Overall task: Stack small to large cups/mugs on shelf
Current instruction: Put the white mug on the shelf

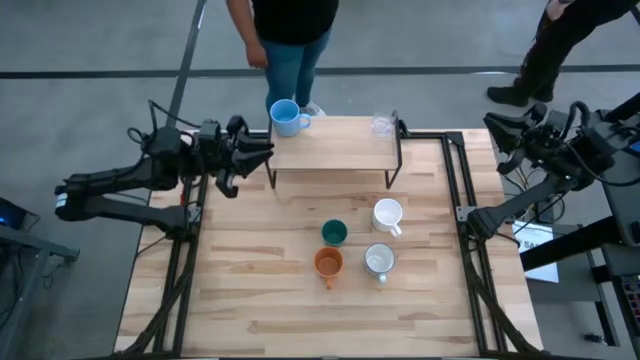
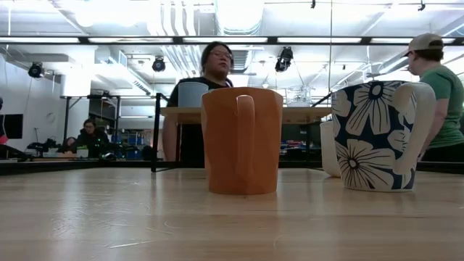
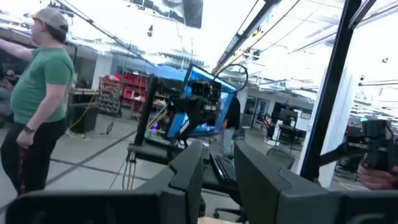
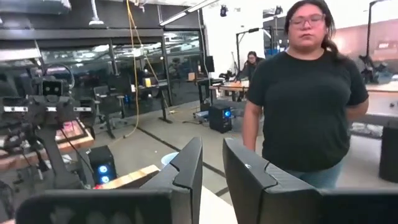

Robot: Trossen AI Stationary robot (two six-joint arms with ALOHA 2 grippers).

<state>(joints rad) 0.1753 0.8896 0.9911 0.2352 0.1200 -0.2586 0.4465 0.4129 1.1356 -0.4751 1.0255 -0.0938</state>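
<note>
The light-wood shelf stands at the table's far edge. A light blue mug stands on its left end and a clear glass on its right end. On the table in front of it stand a white mug, a dark green cup, an orange mug and a navy and white flowered mug. My left gripper is open and empty just left of the shelf's left end. My right gripper is open and empty beyond the table's far right corner.
A person stands just behind the shelf and another at the far right. In the low view the orange mug hides the green cup. Bare tabletop lies near the front and left of the mugs.
</note>
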